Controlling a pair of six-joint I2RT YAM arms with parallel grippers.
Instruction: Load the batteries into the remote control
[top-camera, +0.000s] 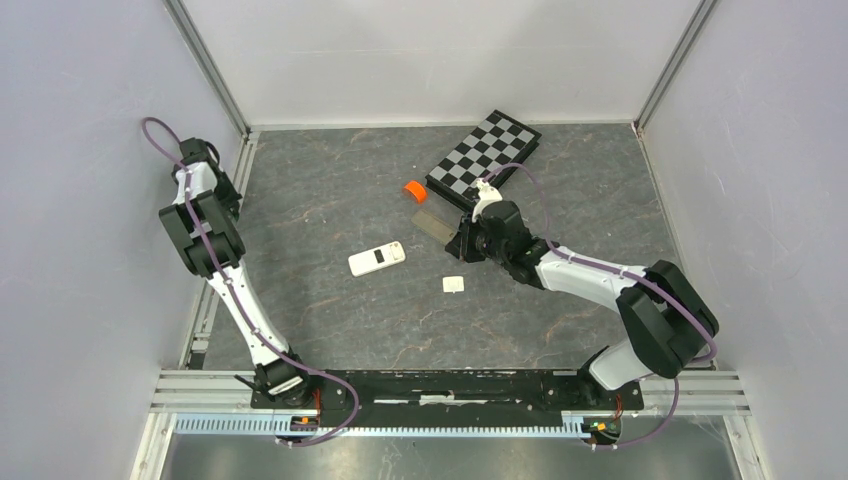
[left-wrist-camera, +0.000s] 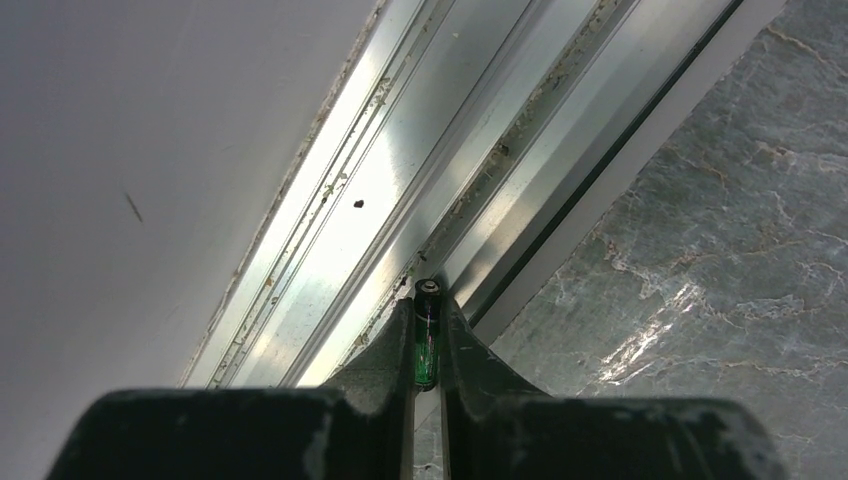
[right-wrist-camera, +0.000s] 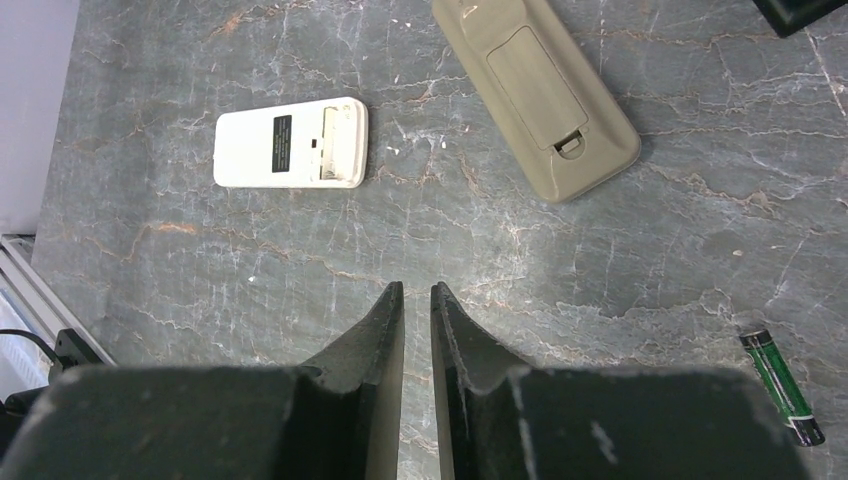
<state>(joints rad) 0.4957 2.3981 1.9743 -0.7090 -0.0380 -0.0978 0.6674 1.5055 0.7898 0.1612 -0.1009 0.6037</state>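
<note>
Closest to the left wrist camera, the left gripper (left-wrist-camera: 427, 312) is clamped tight on a slim green battery (left-wrist-camera: 427, 345), which stands up between the dark jaws at bottom centre. Behind it an aluminium rail (left-wrist-camera: 420, 190) runs diagonally across the frame, with the grey stone-patterned table (left-wrist-camera: 700, 280) at right.

In the overhead view, the white remote (top-camera: 377, 259) lies left of centre, well apart from that arm. A small white piece (top-camera: 454, 284), probably its cover, lies to its right. The right gripper (right-wrist-camera: 417, 292) hovers over the table, jaws only slightly parted and holding nothing. A beige remote (right-wrist-camera: 535, 90) lies at upper right of its view, and a second battery (right-wrist-camera: 782, 373) lies at lower right.

The held cell likely needs carrying to the white remote, its long axis lined up with the bay and its ends matched to the contacts before release.

The cell's lower end is hidden between the jaws, and its polarity marks are unreadable. The white remote's bay looks empty.
</note>
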